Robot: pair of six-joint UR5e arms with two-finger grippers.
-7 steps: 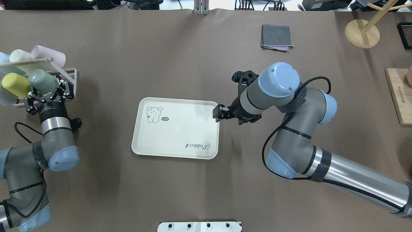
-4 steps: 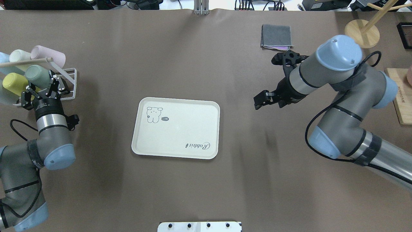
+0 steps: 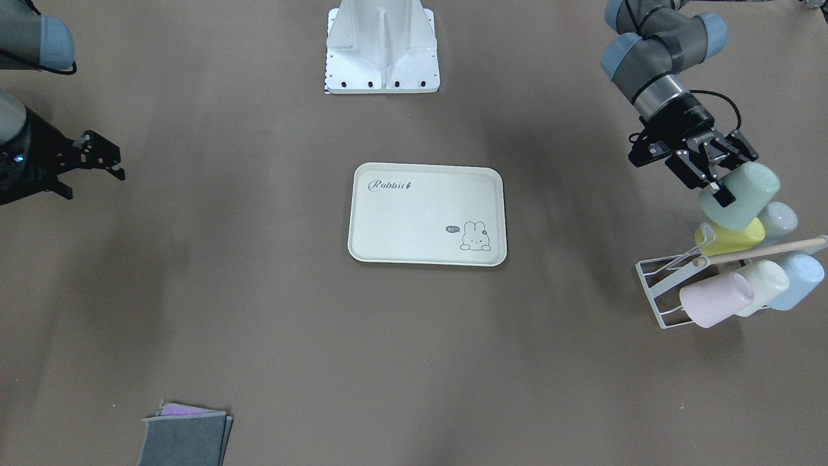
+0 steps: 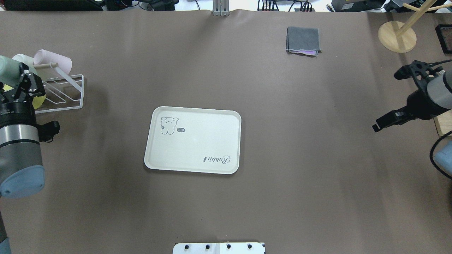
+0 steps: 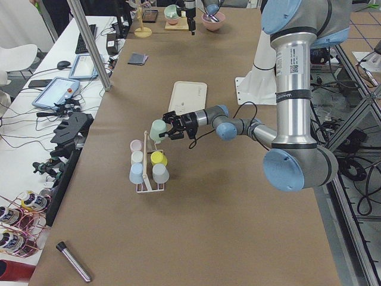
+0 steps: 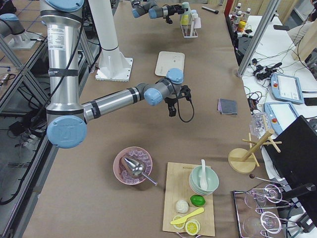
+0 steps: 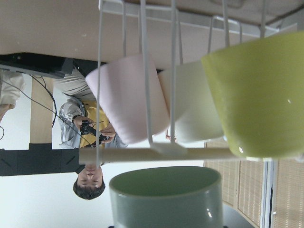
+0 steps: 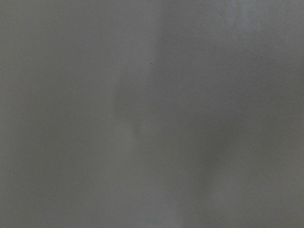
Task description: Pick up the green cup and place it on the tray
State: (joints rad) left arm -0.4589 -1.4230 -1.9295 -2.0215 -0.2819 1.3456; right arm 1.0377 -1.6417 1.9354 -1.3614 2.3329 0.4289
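Note:
The green cup (image 3: 740, 194) is held tilted in my left gripper (image 3: 715, 184), which is closed around its sides just above the white wire rack (image 3: 653, 285). In the overhead view the green cup (image 4: 7, 68) sits at the far left edge beyond the left gripper (image 4: 23, 84). The left wrist view shows its open mouth (image 7: 166, 199) at the bottom. The cream tray (image 4: 192, 141) with the rabbit drawing lies bare at the table's middle (image 3: 420, 220). My right gripper (image 4: 376, 126) hangs open and empty far right of the tray (image 3: 116, 162).
The rack holds a yellow cup (image 3: 728, 239), a pink cup (image 3: 715, 304) and other pale cups around a wooden pole. A folded grey cloth (image 4: 303, 39) lies at the back right. A round wooden stand (image 4: 397, 35) is at the far right corner.
My left gripper has risen almost straight up with the green cup, off the rack. My right arm has swung from the tray's right edge far out to the right.

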